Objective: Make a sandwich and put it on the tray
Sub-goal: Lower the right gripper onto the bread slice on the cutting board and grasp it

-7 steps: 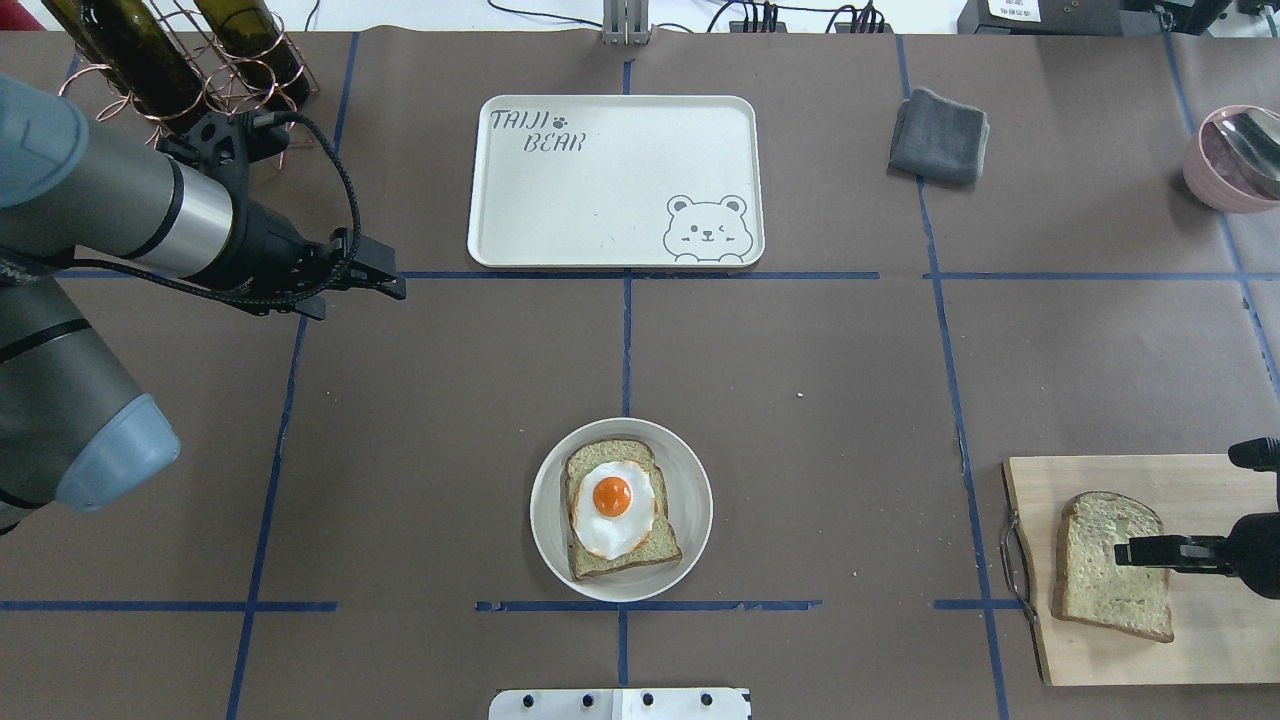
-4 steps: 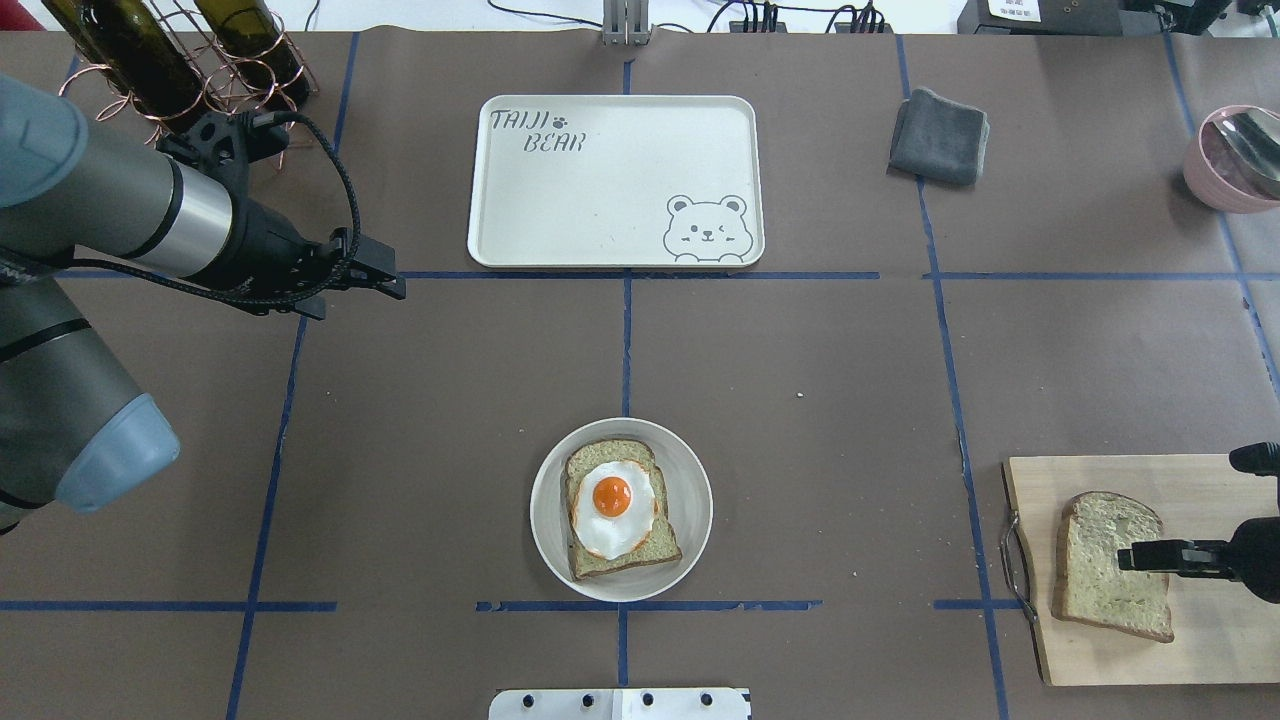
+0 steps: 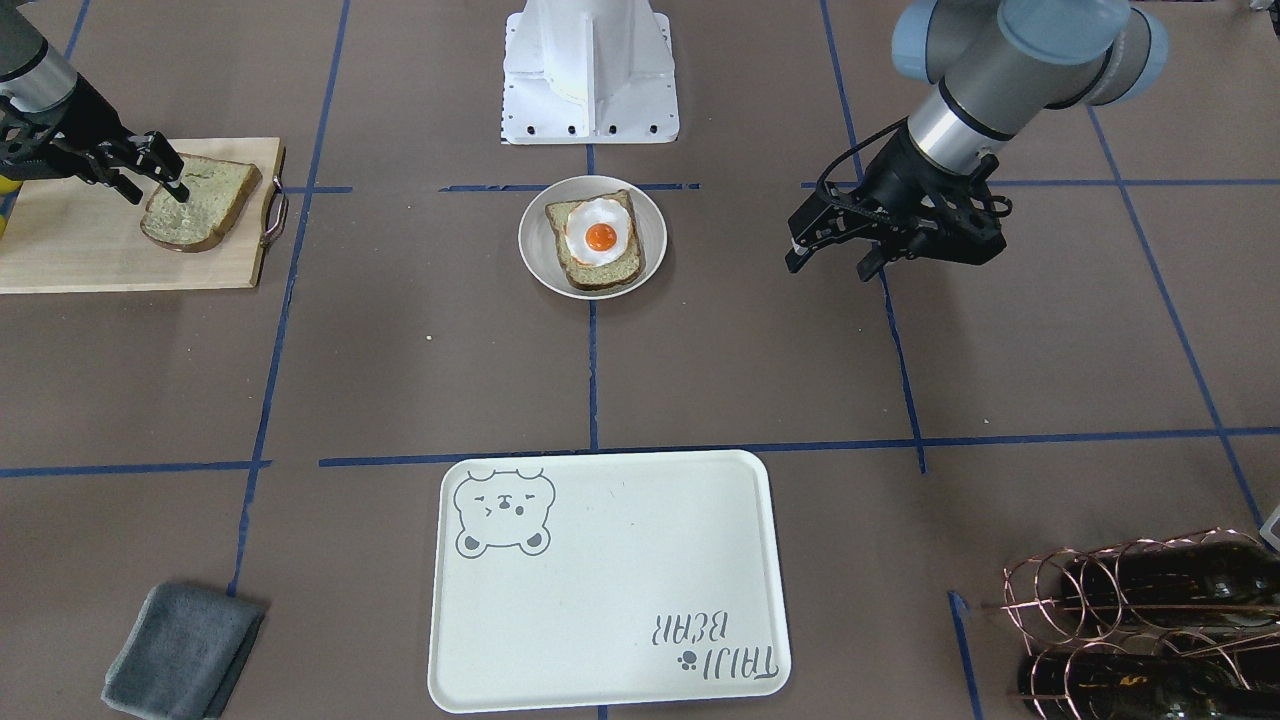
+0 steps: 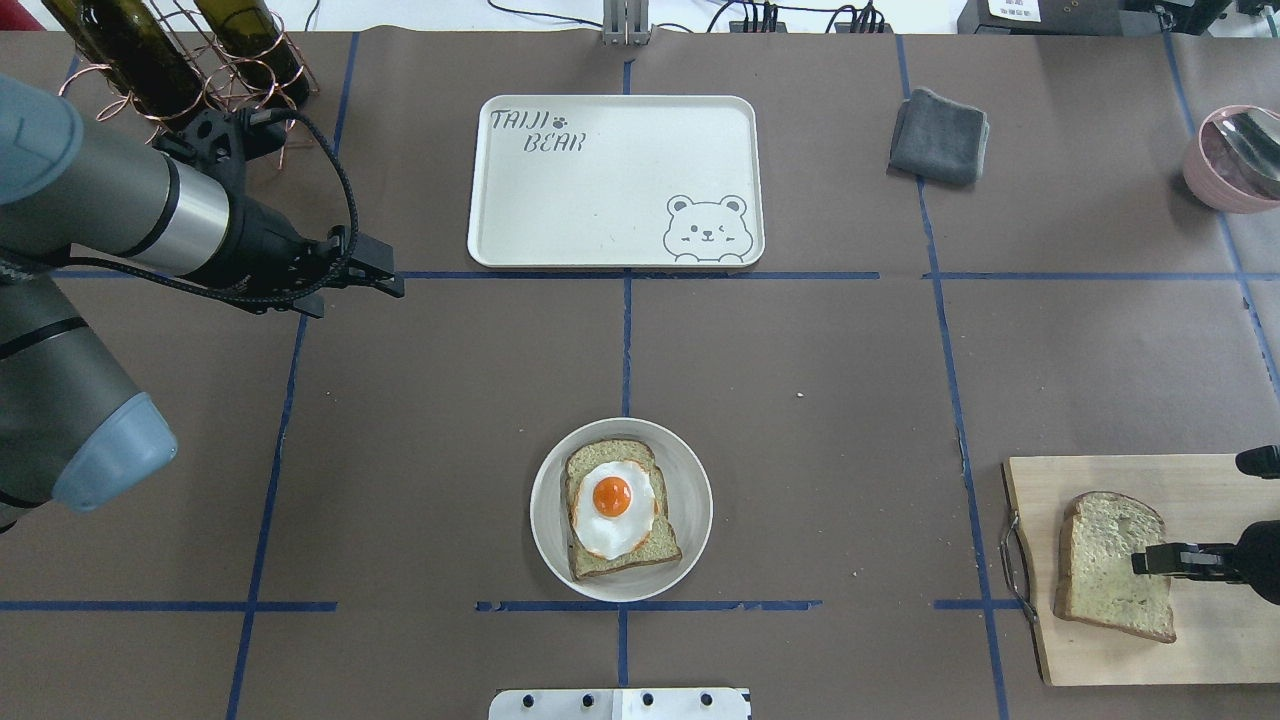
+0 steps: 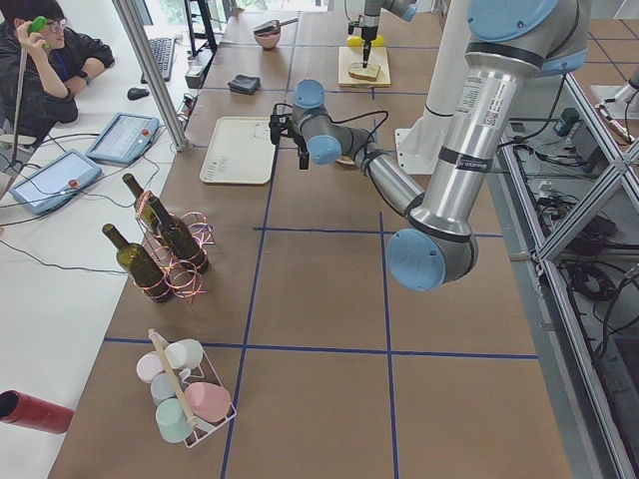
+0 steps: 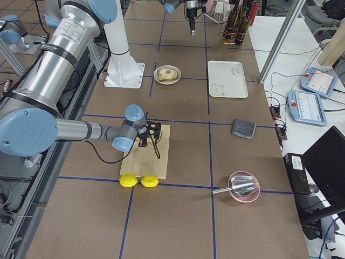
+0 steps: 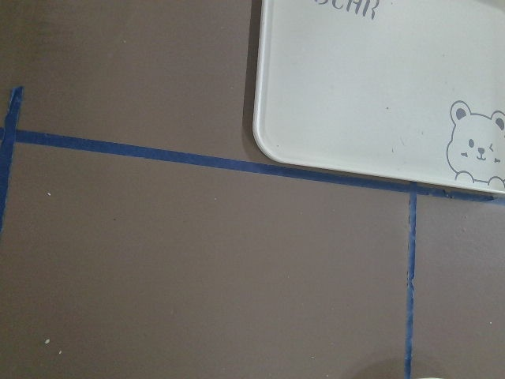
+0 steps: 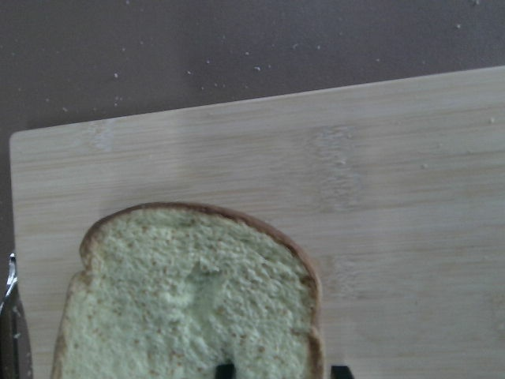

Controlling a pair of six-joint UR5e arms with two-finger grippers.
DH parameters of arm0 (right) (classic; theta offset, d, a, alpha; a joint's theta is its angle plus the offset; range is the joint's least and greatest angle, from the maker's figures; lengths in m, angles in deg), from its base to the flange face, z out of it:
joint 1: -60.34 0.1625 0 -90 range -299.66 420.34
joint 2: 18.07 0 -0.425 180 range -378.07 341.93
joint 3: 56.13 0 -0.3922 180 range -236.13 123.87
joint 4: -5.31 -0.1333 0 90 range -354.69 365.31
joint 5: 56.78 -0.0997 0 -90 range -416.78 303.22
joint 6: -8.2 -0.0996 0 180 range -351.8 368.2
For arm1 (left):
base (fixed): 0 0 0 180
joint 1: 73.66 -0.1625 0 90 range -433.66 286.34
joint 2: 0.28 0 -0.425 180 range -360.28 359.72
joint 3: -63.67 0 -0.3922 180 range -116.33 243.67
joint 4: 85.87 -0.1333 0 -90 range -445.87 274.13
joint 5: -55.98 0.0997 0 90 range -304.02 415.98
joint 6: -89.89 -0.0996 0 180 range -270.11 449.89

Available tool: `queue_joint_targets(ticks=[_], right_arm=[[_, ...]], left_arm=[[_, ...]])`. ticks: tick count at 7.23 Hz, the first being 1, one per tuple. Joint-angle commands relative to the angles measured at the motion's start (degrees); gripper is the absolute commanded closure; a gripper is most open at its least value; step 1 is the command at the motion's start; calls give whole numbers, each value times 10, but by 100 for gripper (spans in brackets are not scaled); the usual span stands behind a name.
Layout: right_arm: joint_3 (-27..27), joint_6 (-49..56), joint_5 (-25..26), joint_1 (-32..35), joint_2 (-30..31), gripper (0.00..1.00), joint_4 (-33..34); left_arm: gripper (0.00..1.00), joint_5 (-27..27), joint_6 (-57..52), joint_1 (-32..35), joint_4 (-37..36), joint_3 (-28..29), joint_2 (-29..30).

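Observation:
One bread slice lies on a small round plate at the table's near middle, with the fried egg on top. The second slice lies flat on the wooden cutting board at the right. My right gripper is open and low over that slice. In the right wrist view its fingertips straddle the slice's right crust edge. My left gripper is open and empty, hovering left of the tray, which holds nothing.
A folded grey cloth lies right of the tray. A pink bowl with a metal spoon sits at the far right. A wire rack of wine bottles stands at the far left. Two lemons lie beside the cutting board.
My right gripper has drawn back a little to the right over the slice on the board. The left arm has barely moved.

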Motion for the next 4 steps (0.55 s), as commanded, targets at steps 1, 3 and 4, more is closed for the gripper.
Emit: queue_joint_targets(ticks=[1, 3, 4], right_arm=[[2, 0, -3, 1, -1, 100, 0], [4, 0, -4, 3, -1, 100, -2], [6, 0, -6, 3, -1, 100, -8]], left_arm=[[0, 0, 0, 0, 0, 0, -1], [0, 0, 0, -1, 0, 2, -1], [0, 0, 0, -1, 0, 2, -1]])
